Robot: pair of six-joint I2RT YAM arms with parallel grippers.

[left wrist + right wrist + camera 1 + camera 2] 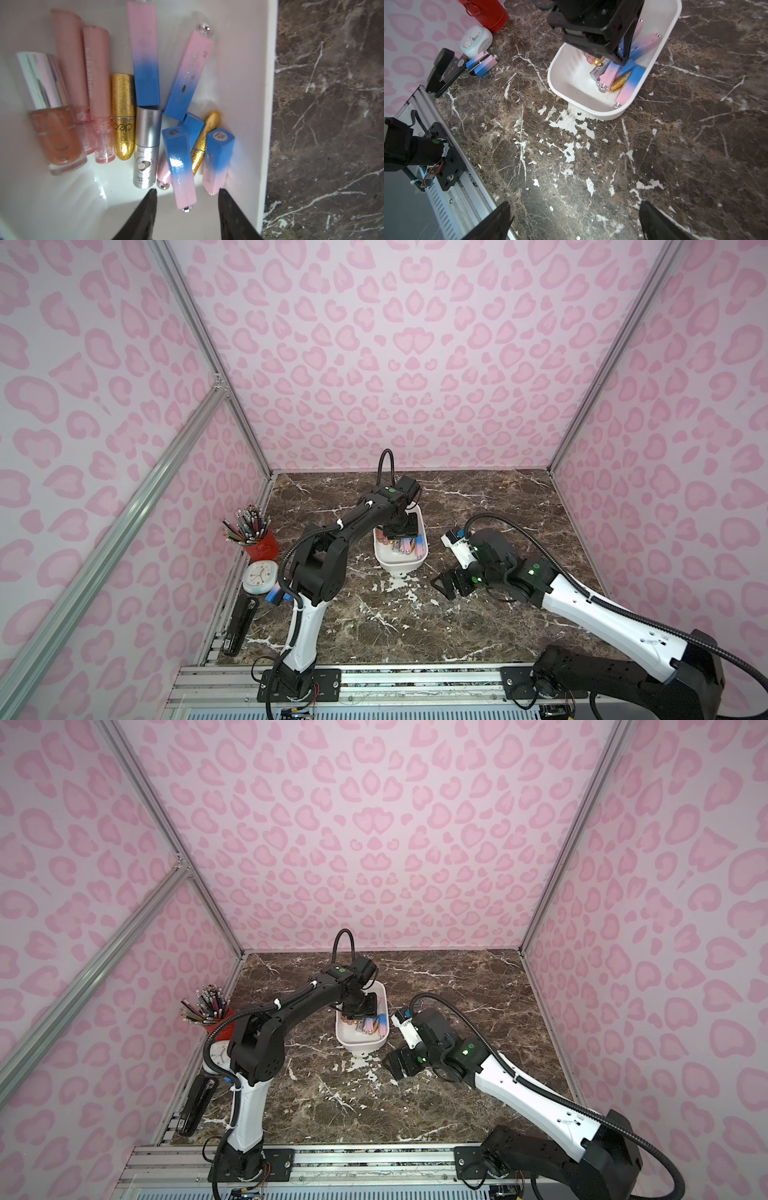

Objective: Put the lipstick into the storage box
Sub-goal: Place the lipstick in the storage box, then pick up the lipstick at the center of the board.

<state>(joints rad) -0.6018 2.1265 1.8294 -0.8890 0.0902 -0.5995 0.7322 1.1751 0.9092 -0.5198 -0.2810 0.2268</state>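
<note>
lipstick (182,170) lies in the storage box (268,83), my left pincer (188,193) released around it; right pincer (575,218) spread, empty. two more lipsticks (481,64) on the tabletop (591,166), unboxed.

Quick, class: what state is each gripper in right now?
Left gripper: jaws open over the storage box; a pink-and-blue lipstick lies loose between them.
Right gripper: jaws open, empty, above the marble table.

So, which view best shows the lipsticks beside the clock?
Right wrist view: both lipsticks lie unobstructed beside the clock. In both top views the left arm hides all but a blue end. Left wrist view misses them.
</note>
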